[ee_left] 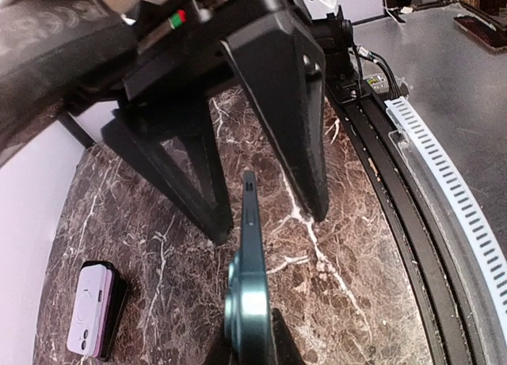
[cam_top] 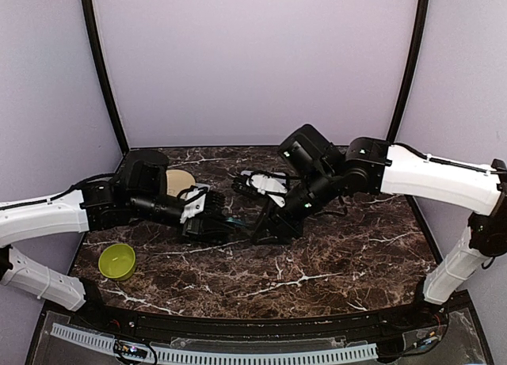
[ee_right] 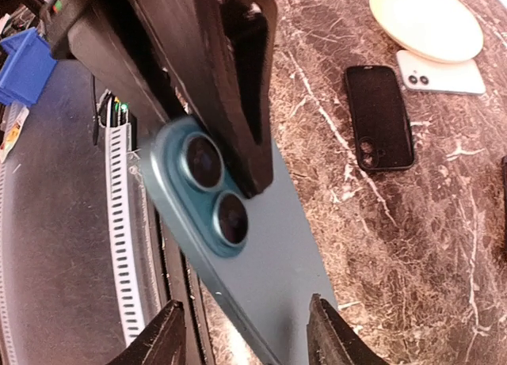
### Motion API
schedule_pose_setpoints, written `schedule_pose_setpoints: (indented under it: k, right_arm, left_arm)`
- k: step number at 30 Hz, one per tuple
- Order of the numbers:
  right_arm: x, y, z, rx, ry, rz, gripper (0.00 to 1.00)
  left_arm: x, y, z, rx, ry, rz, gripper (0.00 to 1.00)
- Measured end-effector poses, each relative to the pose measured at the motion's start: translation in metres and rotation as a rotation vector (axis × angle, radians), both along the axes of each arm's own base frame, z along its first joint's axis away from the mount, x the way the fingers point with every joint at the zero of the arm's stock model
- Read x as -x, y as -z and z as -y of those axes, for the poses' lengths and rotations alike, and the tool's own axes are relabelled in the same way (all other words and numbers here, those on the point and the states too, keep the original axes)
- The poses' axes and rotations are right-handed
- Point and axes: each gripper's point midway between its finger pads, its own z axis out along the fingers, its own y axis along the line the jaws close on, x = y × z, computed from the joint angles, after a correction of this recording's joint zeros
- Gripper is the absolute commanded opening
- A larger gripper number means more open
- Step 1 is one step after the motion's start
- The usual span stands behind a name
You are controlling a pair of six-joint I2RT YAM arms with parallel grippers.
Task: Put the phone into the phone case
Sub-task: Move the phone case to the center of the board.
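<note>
A teal phone [cam_top: 232, 220] hangs above the marble table between my two grippers. My left gripper [cam_top: 215, 222] is shut on its camera end; in the left wrist view the phone [ee_left: 252, 278] stands edge-on between the jaws. My right gripper [ee_right: 247, 337] is open and straddles the other end of the phone [ee_right: 273, 254], with a gap at its left finger. A black phone case [ee_right: 380, 115] lies flat on the table beyond.
A cream plate [ee_right: 428, 20] rests partly on a white phone [ee_right: 444, 78] beside the case. A pink-white phone [ee_left: 89, 309] lies on a black slab. A green bowl [cam_top: 117, 260] sits front left. The table's front rail [ee_left: 444, 183] runs close by.
</note>
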Motion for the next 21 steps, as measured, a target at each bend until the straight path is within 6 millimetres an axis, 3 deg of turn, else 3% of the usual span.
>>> schedule_pose_setpoints:
  k: [4, 10, 12, 15, 17, 18, 21]
  right_arm:
    - [-0.006, 0.001, -0.002, -0.036, 0.031, 0.028, 0.44]
    - [-0.009, 0.005, -0.009, -0.070, 0.040, 0.036, 0.08]
    - [-0.008, 0.005, -0.011, -0.079, 0.019, 0.056, 0.00]
    - [0.002, 0.007, -0.012, -0.090, -0.046, 0.108, 0.00]
    - [0.004, 0.007, -0.011, -0.098, -0.050, 0.116, 0.00]
    - [0.003, 0.007, -0.011, -0.102, -0.046, 0.121, 0.00]
    - [-0.003, 0.007, -0.010, -0.109, 0.010, 0.099, 0.00]
  left_arm:
    - [0.001, -0.006, 0.002, 0.025, -0.028, -0.076, 0.00]
    - [0.002, -0.006, 0.001, 0.031, -0.050, -0.155, 0.00]
    - [0.002, -0.005, 0.000, 0.025, -0.068, -0.200, 0.00]
    - [0.007, -0.002, -0.003, 0.016, -0.075, -0.293, 0.00]
    - [0.010, -0.002, -0.002, 0.016, -0.071, -0.315, 0.17]
    - [0.010, -0.003, -0.002, 0.020, -0.072, -0.321, 0.38]
    - [0.005, -0.008, 0.000, 0.040, -0.085, -0.293, 0.74]
